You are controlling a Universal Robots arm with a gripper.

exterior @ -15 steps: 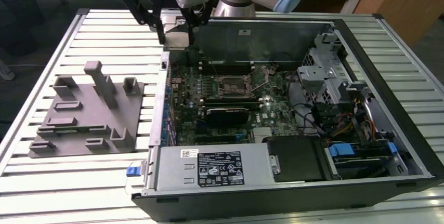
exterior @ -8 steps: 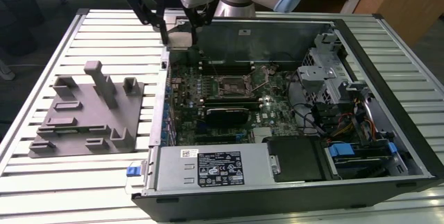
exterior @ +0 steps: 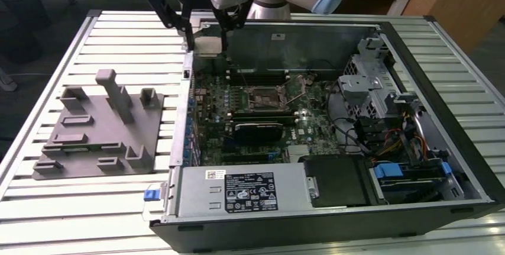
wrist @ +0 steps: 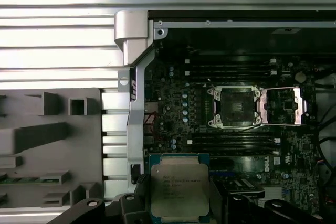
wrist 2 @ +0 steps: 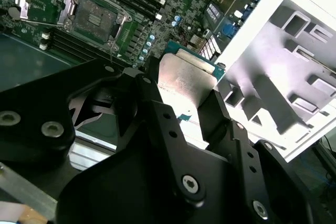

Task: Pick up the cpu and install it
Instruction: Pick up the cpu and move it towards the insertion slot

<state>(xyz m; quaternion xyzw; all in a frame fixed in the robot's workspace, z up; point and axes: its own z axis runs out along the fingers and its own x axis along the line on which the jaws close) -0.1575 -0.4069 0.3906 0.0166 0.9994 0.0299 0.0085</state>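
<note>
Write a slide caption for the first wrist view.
Gripper shut on the cpu, held clear of the motherboard, whose empty socket lies with its metal frame swung open.

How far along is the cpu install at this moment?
Pickup looks done: the gripper is shut on the cpu, held in the air above the open computer case. The motherboard socket stands open and empty, so seating is not yet done.

A: How many chips do you count?
B: One cpu point(wrist: 179, 187), and one claw point(exterior: 207, 47).
A: And the bigger things?
B: One open computer case point(exterior: 316, 42), one socket point(wrist: 234, 107), one grey moulded tray point(exterior: 87, 142), one slatted table point(exterior: 47, 207).
</note>
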